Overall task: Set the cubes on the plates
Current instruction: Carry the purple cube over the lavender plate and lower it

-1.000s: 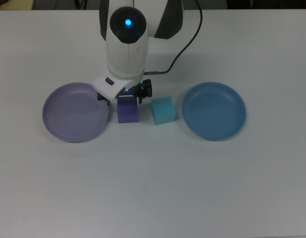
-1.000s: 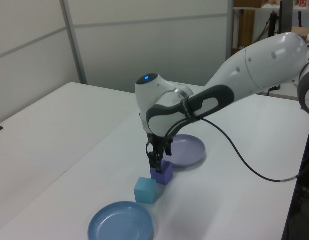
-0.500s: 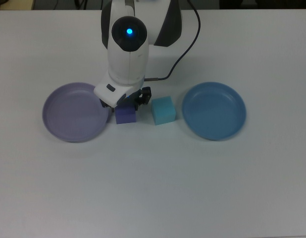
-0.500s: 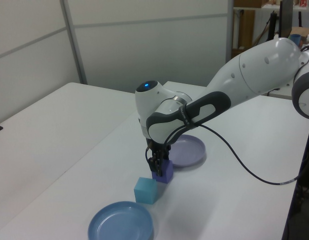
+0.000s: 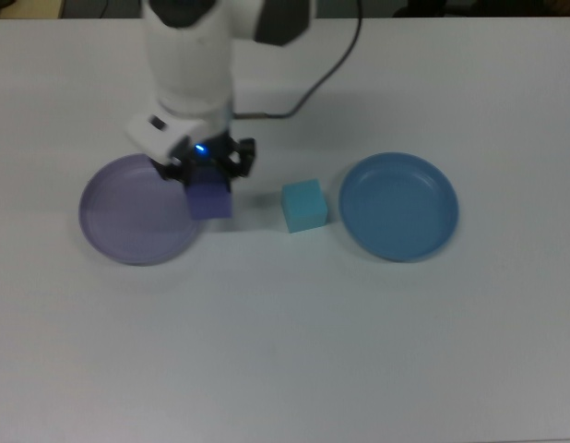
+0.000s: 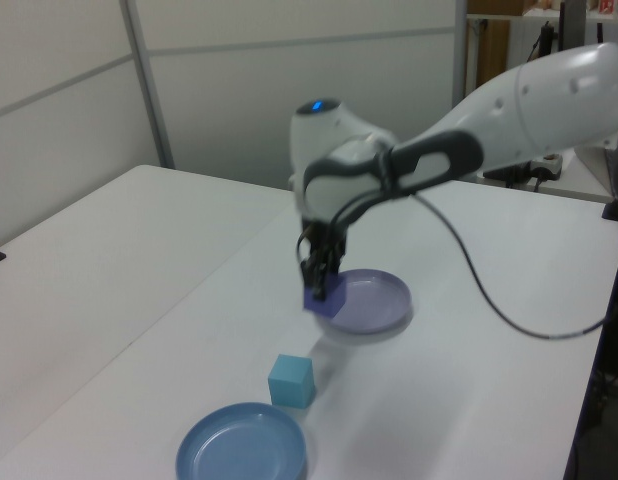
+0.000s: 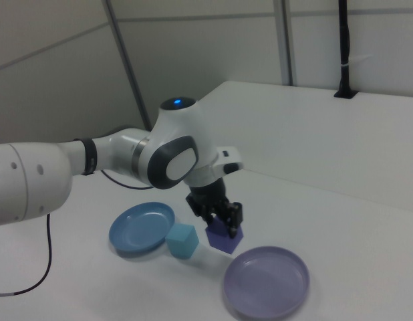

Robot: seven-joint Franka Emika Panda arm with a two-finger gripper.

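White tabletop, plain panel walls behind, nothing else near the work area. Your gripper (image 5: pixel 204 168) is clenched on the purple cube (image 5: pixel 209 198), which hangs lifted off the table at the lavender plate's (image 5: pixel 128 231) right rim in the top view; the left view puts the cube over that plate's near edge, not yet over its middle. So judge it early: no cube is on a plate yet, the first is mid-carry, the second is untouched. The teal cube (image 5: pixel 304 205) sits on the table at frame centre of the top view, just beside the blue plate (image 5: pixel 400 231) and apart from it. Both plates are bare. Left to do: shift the purple cube a bit further toward the left of the top view, lower and let go, then fetch the teal one to the blue plate. Room is generous: open table below the plates in the top view, table edges well apart from everything. The arm's black cable (image 6: pixel 509 310) trails well clear of the cubes.
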